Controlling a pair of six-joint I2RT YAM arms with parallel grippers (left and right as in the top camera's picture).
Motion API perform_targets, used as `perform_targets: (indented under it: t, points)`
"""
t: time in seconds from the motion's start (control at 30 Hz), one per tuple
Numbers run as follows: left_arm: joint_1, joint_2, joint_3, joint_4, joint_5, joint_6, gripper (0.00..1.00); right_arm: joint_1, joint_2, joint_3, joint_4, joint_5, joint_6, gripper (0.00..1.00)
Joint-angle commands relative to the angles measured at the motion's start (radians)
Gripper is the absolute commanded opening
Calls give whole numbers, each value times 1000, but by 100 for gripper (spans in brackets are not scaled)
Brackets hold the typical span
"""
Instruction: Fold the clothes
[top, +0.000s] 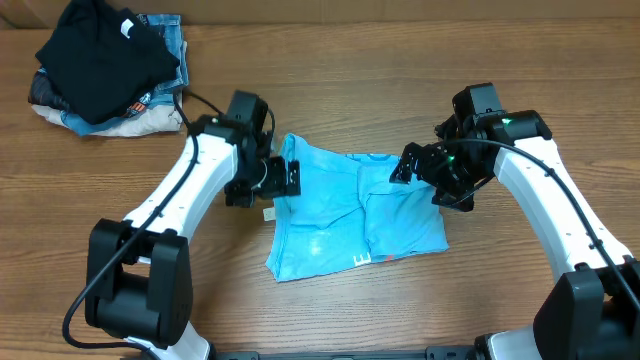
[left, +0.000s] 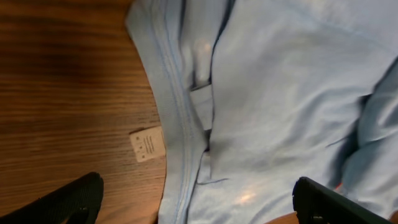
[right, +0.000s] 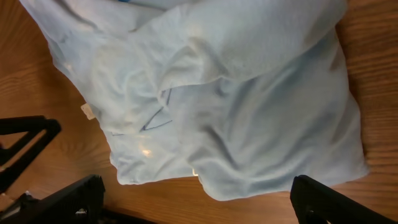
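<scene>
Sky-blue T-shirt (top: 355, 215) part-folded, both grippers free

Leftmost, spread wide: left gripper (top: 290, 177), poised at the left hem beside the small white tag (left: 148, 144), clasping nothing. Mid-table, bunched and roughly halved on the wood. Rightmost, equally wide and empty: right gripper (top: 418, 178), over the right edge. Probably between folds; next calls for pinching an edge, carrying it across, then smoothing.

One T-shirt (top: 350, 215), one tag (left: 148, 144), one pile (top: 100, 70) (mixed clothes).

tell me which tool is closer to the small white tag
Left. The left tool is right by the white tag at the edge of the T-shirt; the right tool is over its opposite side.
</scene>
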Motion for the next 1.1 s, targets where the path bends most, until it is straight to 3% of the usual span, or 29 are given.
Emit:
perform_targets:
  t: [0.0,0.47,1.07]
  points:
    - [11,-2,-53,31,38,-2,100,3,-24,27,-5,14,-30,100]
    - [87,60,-153,162,164,7,100,3,-24,27,-7,14,-30,100]
    - [14,314,-153,196,340,16,100,3,-24,27,-7,14,-36,100]
